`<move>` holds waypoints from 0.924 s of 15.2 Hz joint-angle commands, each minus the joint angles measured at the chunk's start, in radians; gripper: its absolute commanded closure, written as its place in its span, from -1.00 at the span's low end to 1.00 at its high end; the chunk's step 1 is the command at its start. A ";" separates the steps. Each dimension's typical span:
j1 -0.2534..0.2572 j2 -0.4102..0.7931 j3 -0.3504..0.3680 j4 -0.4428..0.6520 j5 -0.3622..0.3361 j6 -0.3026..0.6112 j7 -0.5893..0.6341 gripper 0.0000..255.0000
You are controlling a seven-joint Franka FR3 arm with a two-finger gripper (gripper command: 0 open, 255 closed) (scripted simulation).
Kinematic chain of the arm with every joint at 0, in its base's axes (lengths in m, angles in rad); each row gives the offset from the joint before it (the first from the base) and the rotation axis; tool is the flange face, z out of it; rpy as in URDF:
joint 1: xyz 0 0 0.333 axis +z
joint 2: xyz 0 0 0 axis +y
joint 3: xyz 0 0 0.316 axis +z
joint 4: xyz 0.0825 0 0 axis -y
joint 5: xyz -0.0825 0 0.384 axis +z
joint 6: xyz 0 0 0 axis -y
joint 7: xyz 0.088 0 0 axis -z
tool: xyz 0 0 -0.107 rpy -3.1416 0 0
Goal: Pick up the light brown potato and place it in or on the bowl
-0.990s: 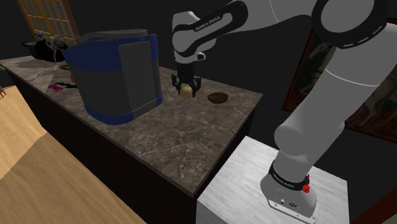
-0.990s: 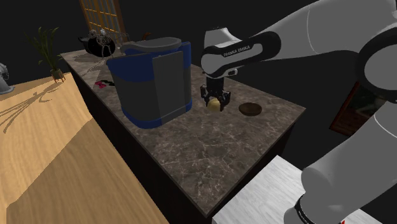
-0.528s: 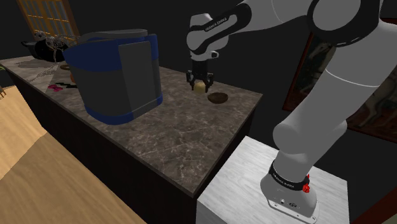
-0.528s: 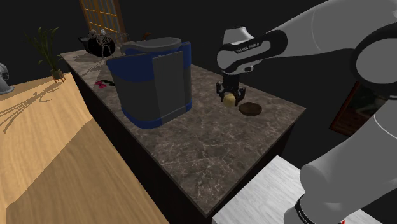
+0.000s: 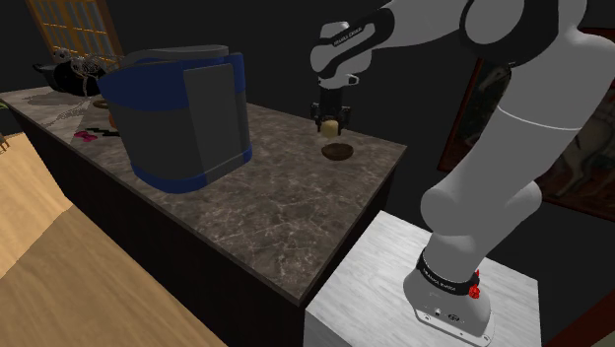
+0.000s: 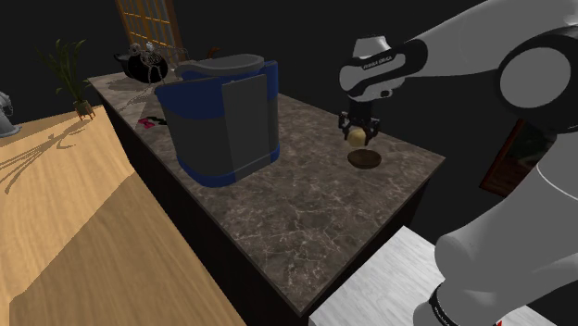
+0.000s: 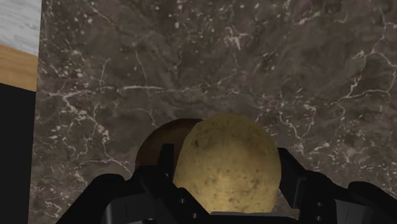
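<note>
My black gripper (image 5: 330, 125) is shut on a light brown potato (image 5: 330, 126) and holds it in the air just above a small shallow brown bowl (image 5: 338, 151) near the counter's end closest to my base. The second exterior view shows the potato (image 6: 358, 135) in the gripper (image 6: 358, 136) a little above the bowl (image 6: 365, 159). Seen from the wrist, the speckled potato (image 7: 227, 164) is clasped between the fingers (image 7: 164, 167), and the bowl (image 7: 162, 143) shows partly behind it on the marble.
A large blue and grey bin (image 5: 182, 113) stands on the dark marble counter (image 5: 256, 212) to the shoulder view's left of the bowl. A black kettle (image 6: 145, 65) and small items lie at the far end. The counter's edge runs close past the bowl.
The gripper has carried the potato toward the shoulder view's right, from beside the bin to just above the bowl. It has stayed shut on the potato.
</note>
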 commanded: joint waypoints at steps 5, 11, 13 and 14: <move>-0.052 0.057 -0.055 0.039 -0.016 0.020 -0.099 1.00; -0.051 0.087 -0.055 -0.009 -0.025 0.097 -0.091 1.00; -0.051 0.099 -0.055 -0.023 -0.029 0.123 -0.087 1.00; -0.051 0.105 -0.055 -0.030 -0.031 0.136 -0.085 1.00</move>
